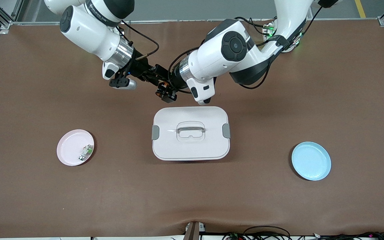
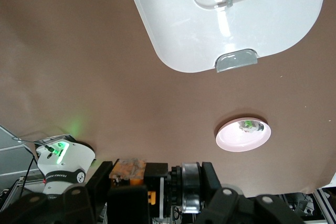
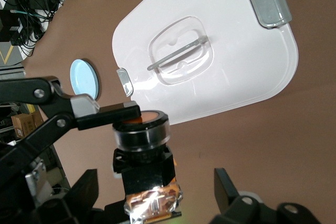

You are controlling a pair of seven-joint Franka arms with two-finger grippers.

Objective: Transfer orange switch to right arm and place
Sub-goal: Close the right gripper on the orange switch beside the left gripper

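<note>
The orange switch (image 1: 163, 89) is in the air over the brown mat, just on the robots' side of the white box. My left gripper (image 1: 167, 94) is shut on it end to end. One left finger (image 3: 105, 113) presses on the orange cap, and the foil-covered end points the other way. The left wrist view shows the switch (image 2: 191, 184) lying between that gripper's (image 2: 155, 177) fingers. My right gripper (image 1: 157, 74) is open, its fingers wide apart on either side of the switch's black body (image 3: 144, 169). They do not touch it in the right wrist view (image 3: 157, 187).
A white lidded box (image 1: 190, 146) with a grey handle sits mid-table. A pink plate (image 1: 68, 146) holding a small white-and-green component (image 1: 85, 152) lies toward the right arm's end. A blue plate (image 1: 311, 161) lies toward the left arm's end.
</note>
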